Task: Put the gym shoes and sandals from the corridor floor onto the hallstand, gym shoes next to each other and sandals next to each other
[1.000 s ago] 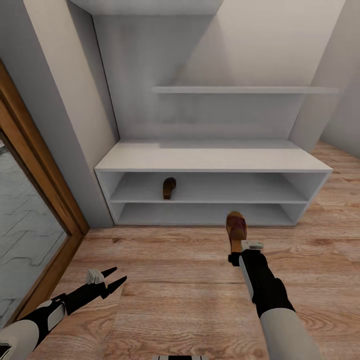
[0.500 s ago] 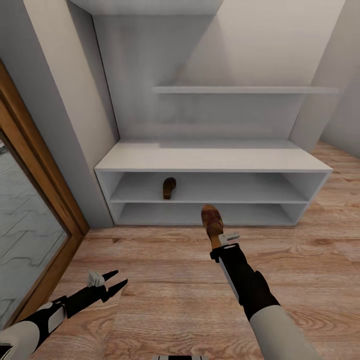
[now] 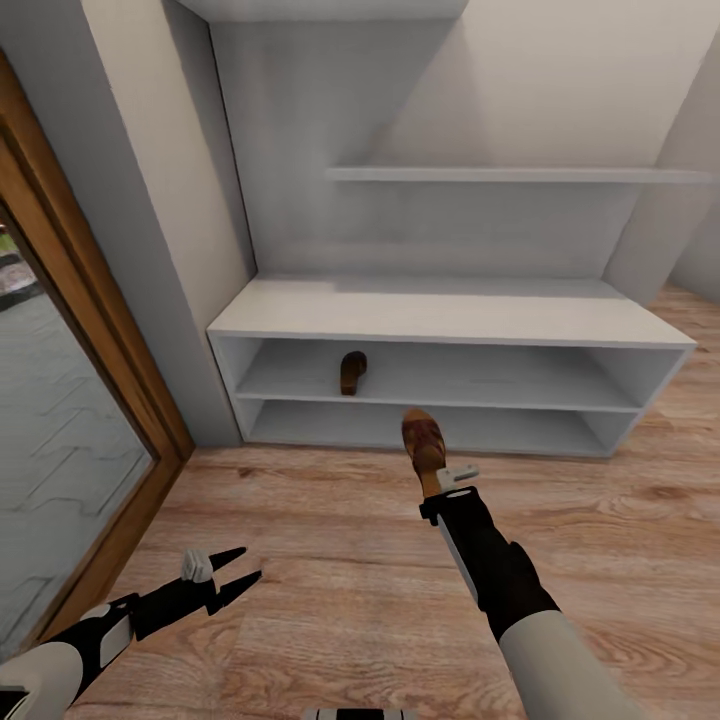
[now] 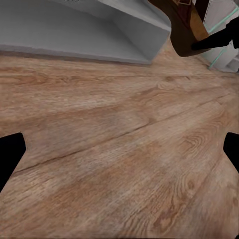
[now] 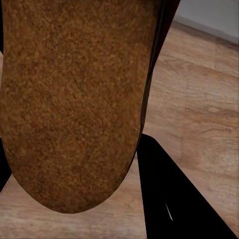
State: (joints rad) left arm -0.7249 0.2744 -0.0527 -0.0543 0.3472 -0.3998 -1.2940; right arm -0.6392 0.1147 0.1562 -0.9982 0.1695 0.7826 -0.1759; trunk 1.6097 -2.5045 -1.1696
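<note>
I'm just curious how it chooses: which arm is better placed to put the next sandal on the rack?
The right. Its gripper already holds a sandal near the hallstand, where the other sandal sits. The left gripper hangs empty, low over the floor.

We see two arms with white cylindrical forearms, black wrist sections, and black pointed claws (image 3: 232,583) carrying small pale grey brackets (image 3: 197,566).
</note>
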